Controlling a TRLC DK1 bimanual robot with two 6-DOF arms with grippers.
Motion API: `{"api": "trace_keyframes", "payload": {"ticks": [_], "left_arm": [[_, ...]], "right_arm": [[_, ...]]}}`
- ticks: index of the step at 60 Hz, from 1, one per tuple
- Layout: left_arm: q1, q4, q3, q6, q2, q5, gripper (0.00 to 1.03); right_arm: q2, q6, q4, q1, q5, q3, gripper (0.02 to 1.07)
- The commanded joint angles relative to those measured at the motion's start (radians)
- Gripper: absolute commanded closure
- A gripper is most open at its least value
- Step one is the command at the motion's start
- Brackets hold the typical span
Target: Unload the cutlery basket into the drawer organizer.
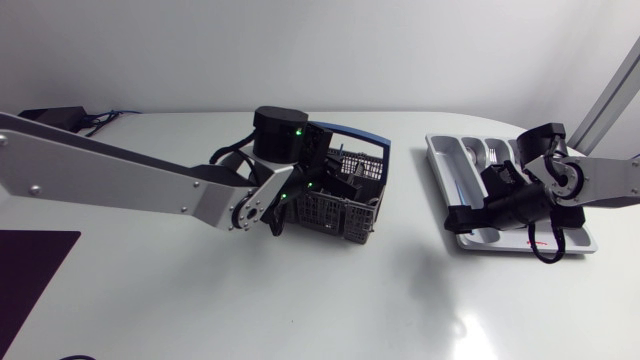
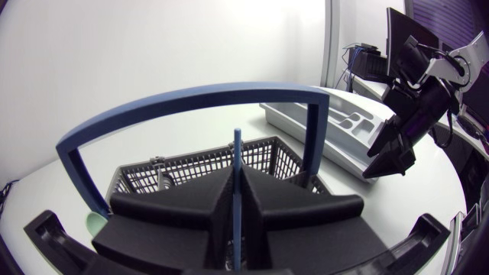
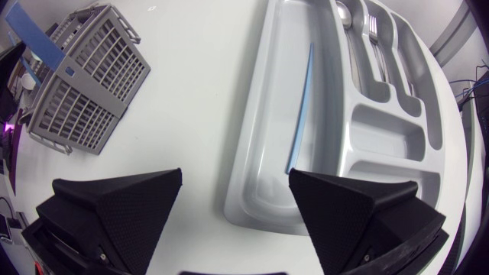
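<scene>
While left fingers (image 2: 176, 218) clamp thin blue handle (image 2: 237, 156) at mesh basket (image 2: 200, 163), right fingers (image 3: 114, 206) gape above moulded organizer (image 3: 267, 141).

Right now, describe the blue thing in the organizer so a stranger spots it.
On the right of the table sits the grey drawer organizer. Its long compartment nearest the cutlery basket holds a thin light-blue stick; everything else inside is silver cutlery.

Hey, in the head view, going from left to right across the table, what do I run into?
Left arm → cutlery basket → drawer organizer. The right arm reaches over the organizer, so its place in the order is unclear.
</scene>
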Motion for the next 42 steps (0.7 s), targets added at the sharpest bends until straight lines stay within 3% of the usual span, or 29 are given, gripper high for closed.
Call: {"api": "trace_keyframes", "payload": {"ticks": [1, 23, 35, 42], "left_arm": [[-0.015, 0.040, -0.048, -0.008, -0.063, -0.015, 0.97], [-0.026, 0.038, -0.008, -0.004, -0.256, -0.042, 0.96], [-0.049, -0.146, 0.060, -0.085, -0.367, -0.029, 0.97], [-0.048, -0.241, 0.089, -0.143, -0.377, 0.031, 0.97]], "right_arm": [[-0.025, 0.016, 0.004, 0.021, 0.006, -0.034, 0.06], [-0.207, 0.012, -0.004, 0.087, -0.035, -0.073, 0.06], [-0.410, -0.001, -0.027, 0.156, -0.112, -0.079, 0.06], [-0.480, 0.001, -0.080, 0.214, -0.147, -0.039, 0.06]]}}
